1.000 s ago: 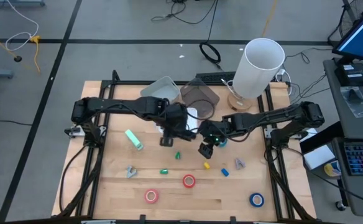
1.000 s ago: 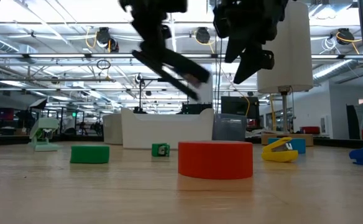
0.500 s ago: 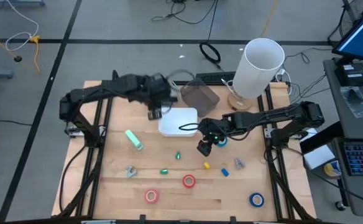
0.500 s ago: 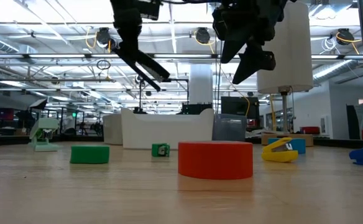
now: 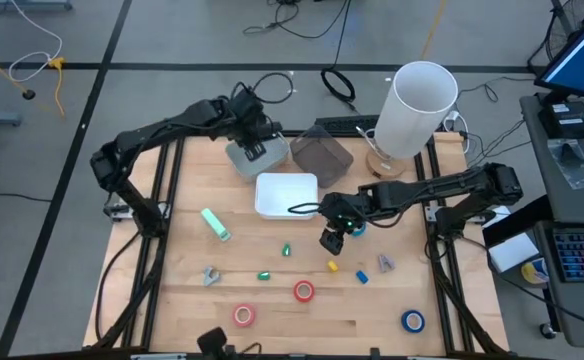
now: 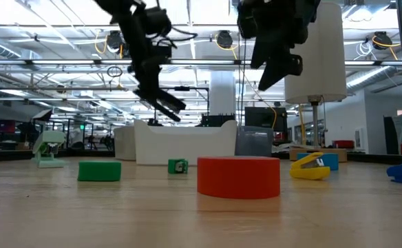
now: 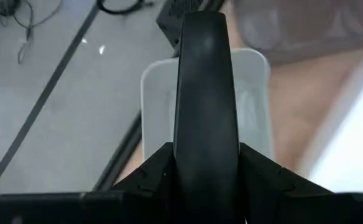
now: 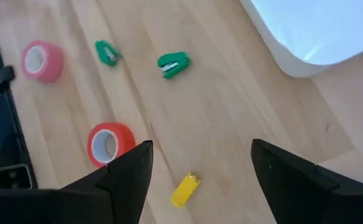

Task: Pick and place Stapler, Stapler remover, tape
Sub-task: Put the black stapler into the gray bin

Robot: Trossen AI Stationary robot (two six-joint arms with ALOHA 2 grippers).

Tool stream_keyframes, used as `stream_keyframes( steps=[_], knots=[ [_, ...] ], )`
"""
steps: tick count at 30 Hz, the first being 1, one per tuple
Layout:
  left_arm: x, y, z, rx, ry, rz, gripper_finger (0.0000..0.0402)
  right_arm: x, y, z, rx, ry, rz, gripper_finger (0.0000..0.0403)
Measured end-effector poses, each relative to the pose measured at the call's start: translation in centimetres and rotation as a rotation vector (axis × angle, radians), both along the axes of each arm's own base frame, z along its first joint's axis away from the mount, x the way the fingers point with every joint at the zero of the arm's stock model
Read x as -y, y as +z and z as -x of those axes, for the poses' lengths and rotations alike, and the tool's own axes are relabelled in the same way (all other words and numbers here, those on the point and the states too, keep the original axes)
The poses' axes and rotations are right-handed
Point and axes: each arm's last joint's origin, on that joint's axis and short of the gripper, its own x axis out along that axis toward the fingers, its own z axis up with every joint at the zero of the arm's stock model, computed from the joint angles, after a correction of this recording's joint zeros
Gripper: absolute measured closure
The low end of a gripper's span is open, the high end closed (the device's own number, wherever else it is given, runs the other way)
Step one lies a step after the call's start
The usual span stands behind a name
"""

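The left gripper (image 5: 252, 140) hangs over the clear bin (image 5: 253, 152) at the far left of the table (image 5: 452, 335), pinching a long dark object (image 7: 205, 106); I cannot tell what it is. The right gripper (image 5: 329, 240) hovers mid-table, just right of the white tray (image 5: 286, 194), its fingers (image 8: 127, 176) spread and holding nothing. Below it lie a small yellow stapler (image 8: 184, 189) and two green ones (image 8: 173, 64). Near the front edge sit the tape rolls: pink (image 5: 243, 316), red (image 5: 304, 291), and blue (image 5: 412, 321) far right.
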Motion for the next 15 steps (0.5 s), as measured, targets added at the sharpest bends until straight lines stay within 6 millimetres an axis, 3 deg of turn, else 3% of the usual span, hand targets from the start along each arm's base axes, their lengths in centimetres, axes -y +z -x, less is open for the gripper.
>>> stream_keyframes(
  steps=[6, 11, 15],
  knots=[
    [-1.4, -3.7, 0.8, 0.085, 0.015, 0.031, 0.0265, 0.1, 2.2, 1.3, 0.099, -0.025, 0.136, 0.0136],
    [-1.5, -4.8, 2.1, 0.131, 0.015, 0.045, 0.0265, -0.1, 4.8, 3.3, 0.187, -0.026, 0.285, 0.0137],
    [-0.9, -5.2, 2.8, 0.129, 0.018, 0.037, 0.0265, 0.1, 6.3, 4.7, 0.244, -0.001, 0.309, 0.0136]
  ],
)
